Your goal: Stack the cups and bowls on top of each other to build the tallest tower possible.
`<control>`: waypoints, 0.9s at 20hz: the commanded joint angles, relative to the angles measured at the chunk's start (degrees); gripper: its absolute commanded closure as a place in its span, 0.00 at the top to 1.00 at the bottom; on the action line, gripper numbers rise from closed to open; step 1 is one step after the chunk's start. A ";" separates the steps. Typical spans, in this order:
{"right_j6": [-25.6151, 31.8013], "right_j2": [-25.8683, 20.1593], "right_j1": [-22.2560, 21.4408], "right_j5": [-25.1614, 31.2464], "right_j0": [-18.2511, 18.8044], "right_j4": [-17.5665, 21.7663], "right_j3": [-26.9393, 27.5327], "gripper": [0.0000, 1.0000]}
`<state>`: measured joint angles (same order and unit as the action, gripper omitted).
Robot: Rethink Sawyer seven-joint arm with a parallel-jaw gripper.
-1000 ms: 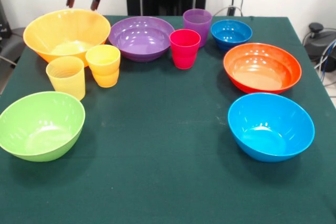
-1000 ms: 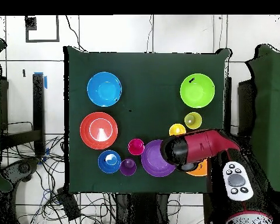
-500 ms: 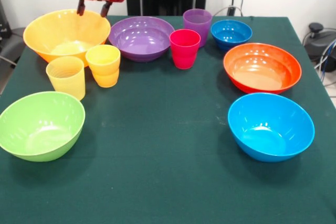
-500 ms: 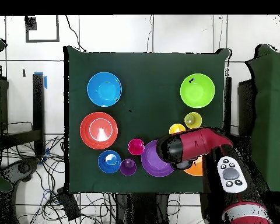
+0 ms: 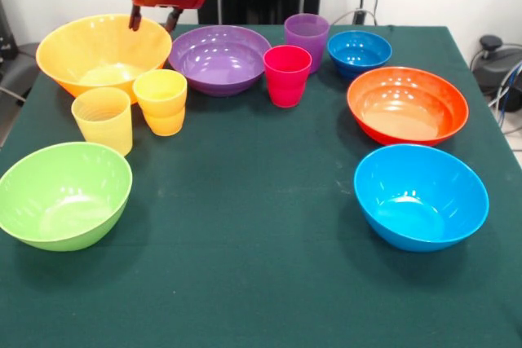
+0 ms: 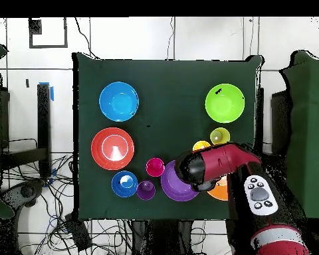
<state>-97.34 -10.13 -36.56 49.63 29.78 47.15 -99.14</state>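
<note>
Bowls stand separately on the green table (image 5: 261, 283), nothing stacked. Largest orange-yellow bowl (image 5: 102, 53) sits at far left of the front view, purple bowl (image 5: 218, 58) just beside it. Red-orange bowl (image 5: 406, 105) and light blue bowl (image 5: 420, 196) occupy the right side, lime green bowl (image 5: 64, 193) near left, small dark blue bowl (image 5: 359, 52) at the back. Cups: pale yellow (image 5: 103, 120), orange-yellow (image 5: 161, 101), red-pink (image 5: 287, 75), purple (image 5: 307, 38). Gripper (image 5: 153, 20) hangs above the orange-yellow bowl's rim, fingers spread, empty.
</note>
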 commanded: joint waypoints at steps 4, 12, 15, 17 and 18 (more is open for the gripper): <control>9.64 -6.50 3.75 -3.69 0.10 2.33 0.84 1.00; 7.46 -6.50 5.86 -5.88 0.12 3.82 0.78 1.00; 7.72 -6.57 6.43 -6.28 0.33 4.22 1.31 1.00; 7.72 -6.51 7.17 -6.73 0.37 4.74 1.93 1.00; 7.65 -6.45 7.53 -6.97 0.36 5.03 2.25 1.00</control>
<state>-97.34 -12.00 -34.17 49.62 29.89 47.16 -99.12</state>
